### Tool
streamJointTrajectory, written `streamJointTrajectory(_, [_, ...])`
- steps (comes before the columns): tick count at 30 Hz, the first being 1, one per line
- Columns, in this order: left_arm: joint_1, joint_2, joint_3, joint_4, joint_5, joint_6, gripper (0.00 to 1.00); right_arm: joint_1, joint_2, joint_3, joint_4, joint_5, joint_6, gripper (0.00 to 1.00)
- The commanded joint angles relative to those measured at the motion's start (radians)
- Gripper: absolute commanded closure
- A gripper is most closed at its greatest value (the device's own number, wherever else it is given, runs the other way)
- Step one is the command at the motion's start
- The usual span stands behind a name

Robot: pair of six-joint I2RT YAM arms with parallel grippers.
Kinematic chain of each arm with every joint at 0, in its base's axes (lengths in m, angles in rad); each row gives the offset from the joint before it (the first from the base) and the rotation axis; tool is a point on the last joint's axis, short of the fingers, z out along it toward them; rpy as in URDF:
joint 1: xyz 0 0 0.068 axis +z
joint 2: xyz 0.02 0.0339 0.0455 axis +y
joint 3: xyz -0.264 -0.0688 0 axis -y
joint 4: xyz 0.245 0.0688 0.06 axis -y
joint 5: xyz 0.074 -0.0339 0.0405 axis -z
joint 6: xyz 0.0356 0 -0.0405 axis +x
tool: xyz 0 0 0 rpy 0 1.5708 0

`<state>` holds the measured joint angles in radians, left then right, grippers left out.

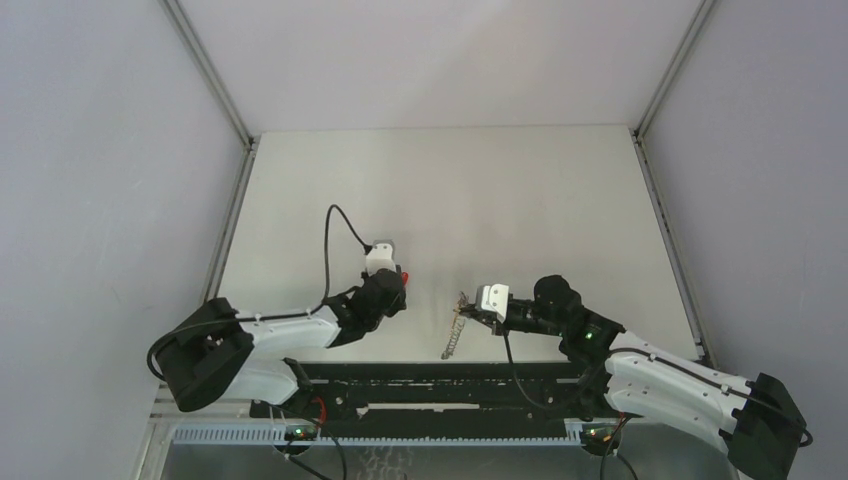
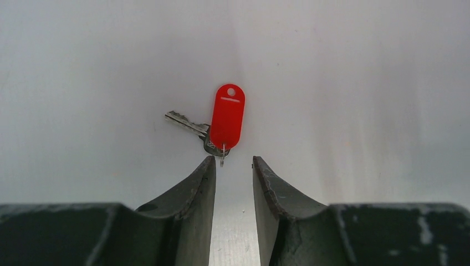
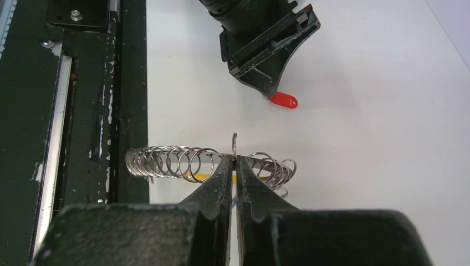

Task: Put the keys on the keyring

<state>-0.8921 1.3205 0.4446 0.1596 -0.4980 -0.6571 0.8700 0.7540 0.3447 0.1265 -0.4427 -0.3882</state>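
As the top view shows the red key [image 1: 405, 278] flat on the surface [image 1: 450, 190] just beyond the left gripper [image 1: 398, 287], the step in hand looks like picking it up. The right gripper [image 1: 468, 313] sits to the right, keyring chain [image 1: 452, 335] trailing from it toward the near edge.

Left wrist: jaws apart by a narrow gap, holding nothing. Key's red tag [image 2: 228, 116] lies just past the tips, metal blade [image 2: 185, 123] pointing left. To do it well, prob. come down centred on the tag's near end, jaws straddling it, & close gently so it doesn't skid.

Right wrist: jaws clamped together on one upright ring [image 3: 235, 145] mid-chain, coils hanging either side. Yellow bit [image 3: 202, 176] under the coils, can't tell what.
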Motion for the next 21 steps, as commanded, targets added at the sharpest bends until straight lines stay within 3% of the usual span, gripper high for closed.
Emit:
streamJointTrajectory(1, [-0.011,0.001,0.019,-0.002,-0.062,-0.041,0.66,-0.008,-0.023,-0.001,0.074,-0.014,0.016,1.0])
streamJointTrajectory(7, [-0.011,0.076,0.061,-0.01,-0.04,-0.028,0.74,-0.008,-0.049,-0.003,0.067,-0.014,0.021,1.0])
streamJointTrajectory(21, [-0.015,0.118,0.085,-0.023,-0.042,-0.025,0.75,-0.016,-0.042,-0.008,0.084,-0.03,0.024,1.0])
